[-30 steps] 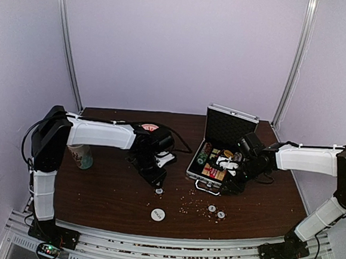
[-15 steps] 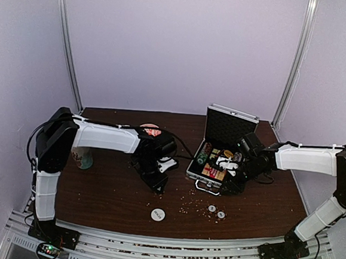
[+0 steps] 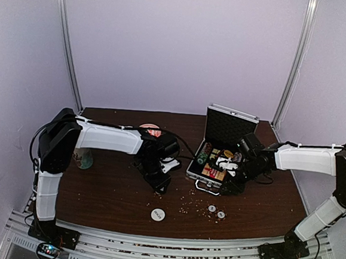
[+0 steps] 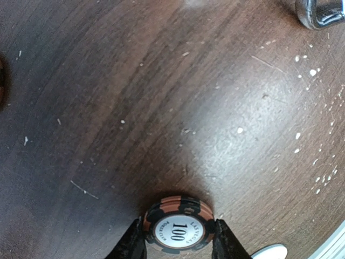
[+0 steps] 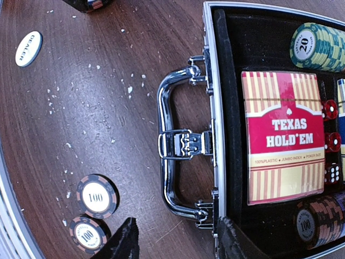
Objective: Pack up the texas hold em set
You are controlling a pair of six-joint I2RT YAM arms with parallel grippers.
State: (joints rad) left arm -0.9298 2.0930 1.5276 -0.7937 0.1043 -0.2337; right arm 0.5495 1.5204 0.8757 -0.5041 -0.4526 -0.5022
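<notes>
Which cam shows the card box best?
Right wrist: the card box is large in the view, lying flat in the case, label readable. In top external the card box is just a small red-yellow patch. Left wrist misses it, showing only chips, table, the dealer button's edge and part of the case handle.

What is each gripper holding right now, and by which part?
The left gripper pinches a 100 poker chip by opposite sides of its rim. The right gripper holds nothing, open above the briefcase handle.
</notes>
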